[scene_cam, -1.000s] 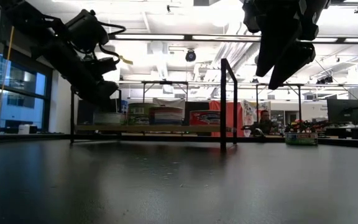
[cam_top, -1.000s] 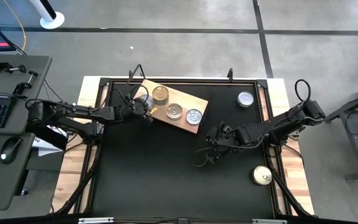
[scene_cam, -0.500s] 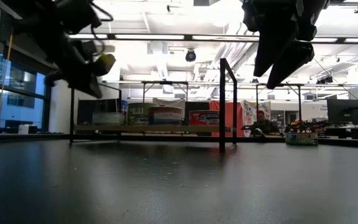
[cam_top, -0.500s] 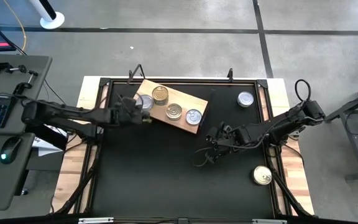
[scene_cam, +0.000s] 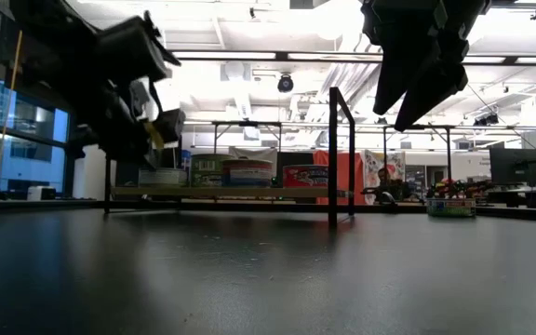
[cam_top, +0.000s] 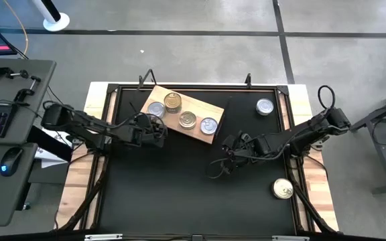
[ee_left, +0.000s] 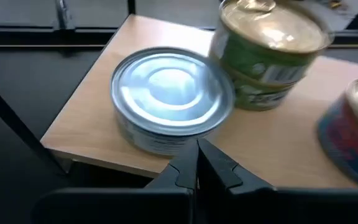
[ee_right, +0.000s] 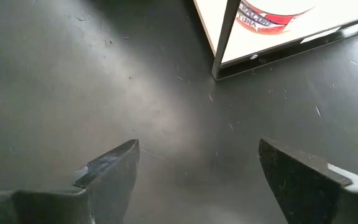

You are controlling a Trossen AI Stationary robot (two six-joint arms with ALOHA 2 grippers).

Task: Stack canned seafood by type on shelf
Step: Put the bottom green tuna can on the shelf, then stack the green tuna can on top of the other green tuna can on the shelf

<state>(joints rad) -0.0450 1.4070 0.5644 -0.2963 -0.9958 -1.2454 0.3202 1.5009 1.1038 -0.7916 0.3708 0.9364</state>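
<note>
The light wooden shelf lies slanted at the table's far left. On it stand a silver-topped tin, a gold-topped stack with green labels, a third tin and another silver-topped tin. One silver tin and one gold tin rest on the black table at the right. My left gripper is shut, just off the shelf's near left edge, pointing at the silver tin. My right gripper hovers open over bare table.
A thin black frame runs along the table's far edge, with an upright post in the low view. The shelf's corner with a red-labelled tin lies ahead of the right gripper. Black tabletop stretches across the near half.
My left gripper has drawn back from the silver-topped tin at the shelf's left end, toward the table's near edge. That tin stays standing on the shelf. The right arm has kept still.
</note>
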